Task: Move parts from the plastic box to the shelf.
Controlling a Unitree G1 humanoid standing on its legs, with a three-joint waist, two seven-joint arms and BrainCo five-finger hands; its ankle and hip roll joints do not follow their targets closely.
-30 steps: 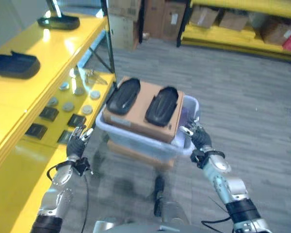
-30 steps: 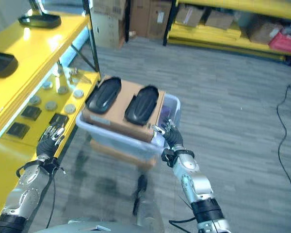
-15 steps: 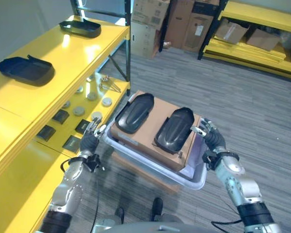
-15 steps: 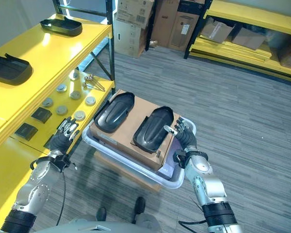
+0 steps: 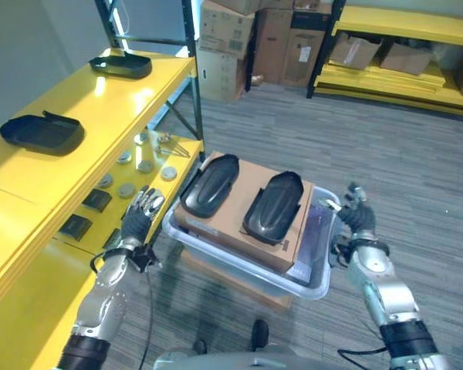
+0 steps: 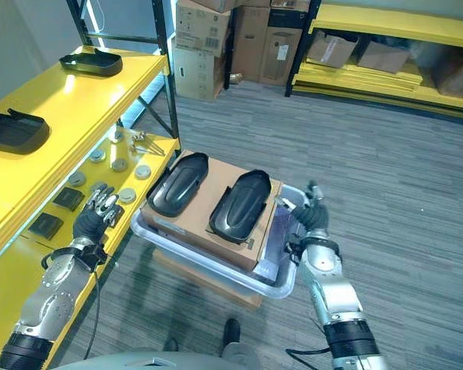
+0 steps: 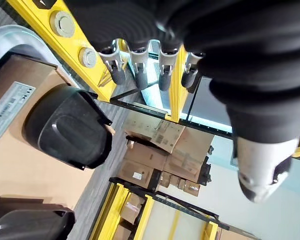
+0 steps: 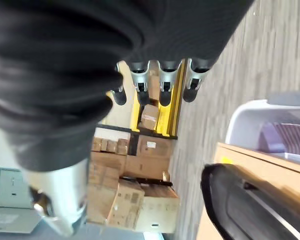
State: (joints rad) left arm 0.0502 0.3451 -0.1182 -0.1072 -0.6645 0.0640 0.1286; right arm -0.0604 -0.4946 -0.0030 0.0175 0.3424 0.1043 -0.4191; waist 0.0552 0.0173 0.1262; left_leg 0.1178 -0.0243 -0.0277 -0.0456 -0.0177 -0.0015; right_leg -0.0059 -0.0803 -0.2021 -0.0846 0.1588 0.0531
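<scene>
A clear plastic box (image 5: 305,287) stands on a low brown base before me and holds a brown carton (image 5: 243,183). Two black moulded parts (image 5: 211,185) (image 5: 274,204) lie side by side on the carton. My left hand (image 5: 139,217) hovers open between the box's left rim and the yellow shelf (image 5: 100,116). My right hand (image 5: 356,217) is open just off the box's right corner, touching nothing. The left wrist view looks past the straight fingers (image 7: 140,65) at one black part (image 7: 67,125). The right wrist view looks past its fingers (image 8: 162,80) at the other (image 8: 255,205).
Two more black parts (image 5: 42,131) (image 5: 122,65) rest on the shelf's top level. Its lower level carries small discs and black squares (image 5: 123,177). The box sits on a low brown base (image 5: 224,274). Cardboard cartons (image 5: 255,38) and another yellow rack (image 5: 401,69) stand at the back.
The whole view has shifted, so the camera moved. My right hand has come away from the box's right corner and now stands a little to its right. The left hand stays beside the left rim.
</scene>
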